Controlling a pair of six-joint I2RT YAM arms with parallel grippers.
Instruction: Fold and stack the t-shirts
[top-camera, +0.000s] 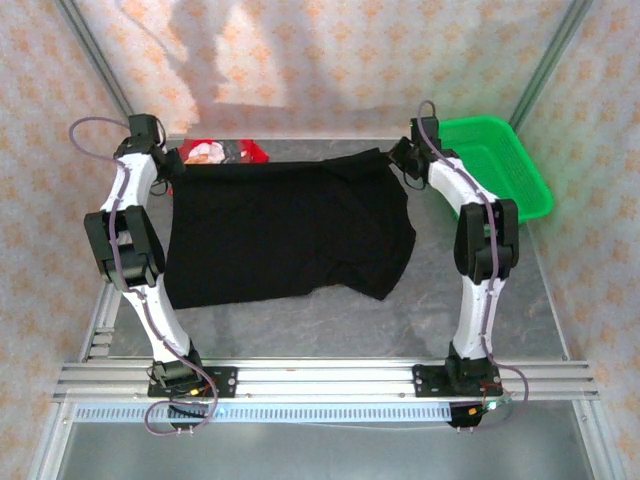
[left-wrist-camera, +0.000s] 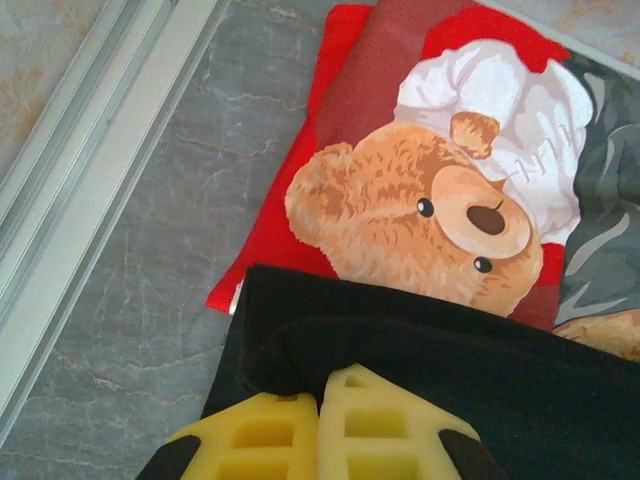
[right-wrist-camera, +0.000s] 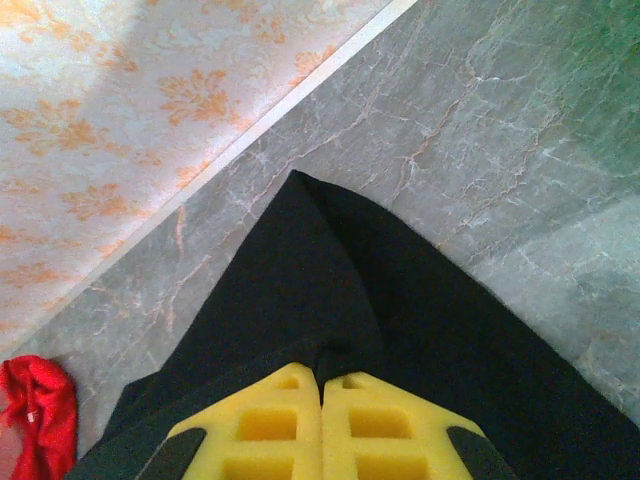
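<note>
At the far edge of the table (top-camera: 330, 330), our left gripper (left-wrist-camera: 320, 395) and right gripper (right-wrist-camera: 321, 378) each pinch a corner of the black t-shirt (top-camera: 285, 235), fingers pressed together on cloth. Its left corner overlaps the red teddy-bear t-shirt (left-wrist-camera: 420, 200); uneven pulling could slip a corner free or drag that shirt along.

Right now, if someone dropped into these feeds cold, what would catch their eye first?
First, the big black t-shirt spread across the middle of the table, with the left and right jaws shut on its far edge, one near each corner. Then the red t-shirt with its teddy-bear print at the far left, partly hidden behind the black cloth, and the bright green basket at the far right corner.
</note>
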